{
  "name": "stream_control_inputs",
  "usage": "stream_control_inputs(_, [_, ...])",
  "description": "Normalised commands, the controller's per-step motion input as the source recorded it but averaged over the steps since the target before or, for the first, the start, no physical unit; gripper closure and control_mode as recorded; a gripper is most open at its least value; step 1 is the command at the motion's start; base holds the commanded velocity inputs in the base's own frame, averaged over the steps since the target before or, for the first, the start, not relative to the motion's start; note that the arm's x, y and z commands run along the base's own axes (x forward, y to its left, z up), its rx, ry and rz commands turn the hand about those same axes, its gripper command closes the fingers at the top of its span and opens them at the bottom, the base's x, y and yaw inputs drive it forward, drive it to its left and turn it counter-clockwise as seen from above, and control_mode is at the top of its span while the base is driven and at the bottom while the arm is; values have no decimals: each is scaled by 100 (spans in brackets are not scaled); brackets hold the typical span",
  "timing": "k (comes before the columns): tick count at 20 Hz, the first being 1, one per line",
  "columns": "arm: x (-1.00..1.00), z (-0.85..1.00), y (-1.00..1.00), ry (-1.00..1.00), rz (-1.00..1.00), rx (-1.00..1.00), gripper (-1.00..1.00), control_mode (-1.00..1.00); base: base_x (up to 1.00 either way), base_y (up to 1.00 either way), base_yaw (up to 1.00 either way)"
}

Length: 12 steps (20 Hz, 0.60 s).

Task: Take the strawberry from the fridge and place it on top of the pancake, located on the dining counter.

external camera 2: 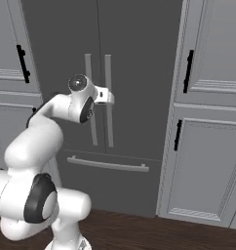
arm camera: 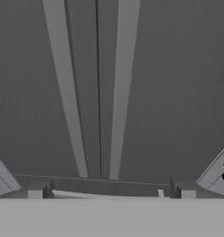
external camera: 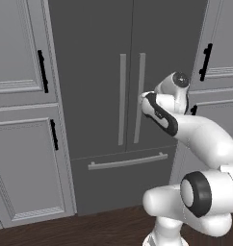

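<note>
We see light-grey panelled cabinets point(external camera: 22, 120) on one side and more cabinets point(external camera 2: 207, 122) on the other, each with short black vertical handles point(external camera: 42, 71). Below them runs a dark wood-plank floor point(external camera: 89, 230).

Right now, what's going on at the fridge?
The white arm has brought its gripper up in front of the tall dark-grey French-door fridge, level with the two long grey vertical handles at the centre seam. The jaws stand open and hold nothing. Both fridge doors and the bottom drawer are shut, so no door has been pulled yet.
</note>
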Motion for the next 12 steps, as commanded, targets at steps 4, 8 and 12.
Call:
stream_control_inputs(4, [76, -7, 0, -3, -2, -7, -100, -100, 0, 0, 0])
stream_control_inputs(8, [70, 0, 0, 0, 0, 0, -100, -100, 0, 0, 0])
stream_control_inputs(12, [59, 0, -13, 0, 0, 0, -100, -100, 0, 0, 0])
